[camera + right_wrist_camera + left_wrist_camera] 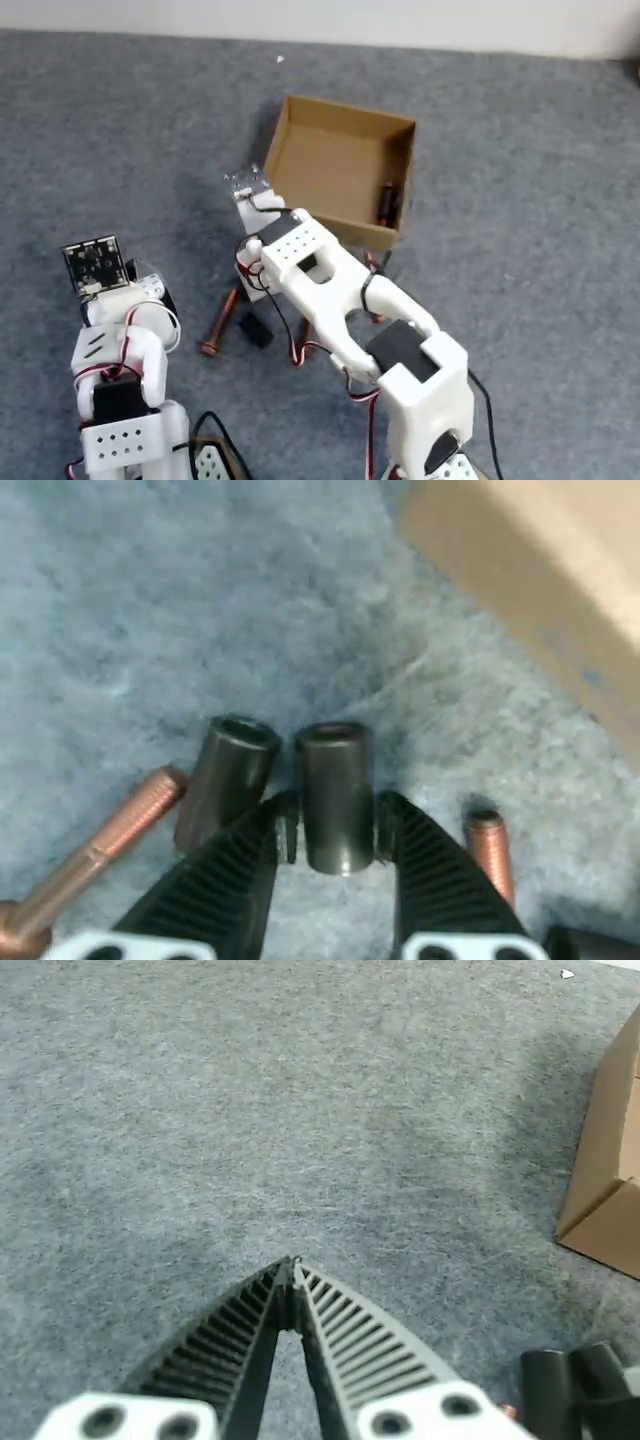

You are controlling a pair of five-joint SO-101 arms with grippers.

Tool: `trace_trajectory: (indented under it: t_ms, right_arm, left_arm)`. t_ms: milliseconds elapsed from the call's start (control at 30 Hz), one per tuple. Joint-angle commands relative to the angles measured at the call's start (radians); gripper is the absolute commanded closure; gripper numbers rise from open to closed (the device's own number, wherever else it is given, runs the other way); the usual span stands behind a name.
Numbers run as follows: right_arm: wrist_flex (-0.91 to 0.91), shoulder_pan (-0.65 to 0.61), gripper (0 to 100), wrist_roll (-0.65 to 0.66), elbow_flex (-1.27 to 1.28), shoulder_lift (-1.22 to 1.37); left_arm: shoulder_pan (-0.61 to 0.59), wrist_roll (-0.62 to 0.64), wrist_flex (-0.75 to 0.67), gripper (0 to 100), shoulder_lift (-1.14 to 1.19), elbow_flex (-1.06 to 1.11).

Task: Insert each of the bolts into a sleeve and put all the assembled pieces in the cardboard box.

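between the fingers of the right gripper [335, 825], a black sleeve [333, 775] is not yet gripped. a ribbed finger is on each side of the sleeve. the open end of the sleeve points away from the wrist. whether the sleeve rests on the grey carpet [120, 600] or is raised off it cannot be told.

just beside the sleeve lies a second sleeve [228, 780], clear of the fingers. a bolt [100, 845] lies on the carpet on the far side of the second sleeve, with its threaded end near that sleeve. a second bolt [490, 852] lies on the opposite side of the gripper, near the outer face of one finger. a wall of the cardboard box [520, 590] stands beyond these parts.

the left gripper [292, 1275] has its fingers pressed together at the tips, with nothing between them. it is above the carpet, and a corner of the cardboard box is off to one side, well apart from it.

in the high view, the cardboard box stands open on the carpet ahead of both arms. one assembled piece [387, 203] lies inside it against a side wall. the right arm [340, 300] extends toward the near wall of the box. the left arm [120, 390] is folded, well apart from the box. between the arms, a copper bolt [220, 320] and a dark sleeve [255, 328] lie near each other on the carpet.
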Motion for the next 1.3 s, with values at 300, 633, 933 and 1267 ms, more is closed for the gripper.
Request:
trace_trajectory:
  t_ms: [300, 633, 933, 1267]
  right_arm:
    - [-0.001, -0.004, 99.5, 0.000, -0.054, -0.038]
    - [0.268, 0.094, 99.5, -0.005, -0.051, -0.495]
    - [0.334, 0.191, 99.5, 0.000, 0.216, -0.837]
    - [0.148, 0.455, 99.5, 0.000, 0.676, -1.317]
  left_arm:
    - [-0.007, -0.015, -0.026, 99, -0.005, -0.012]
    - [-0.007, -0.015, -0.021, 99, -0.005, -0.015]
    - [-0.007, -0.015, -0.018, 99, -0.005, -0.016]
    - [-0.007, -0.186, -0.020, 99, -0.005, -0.018]
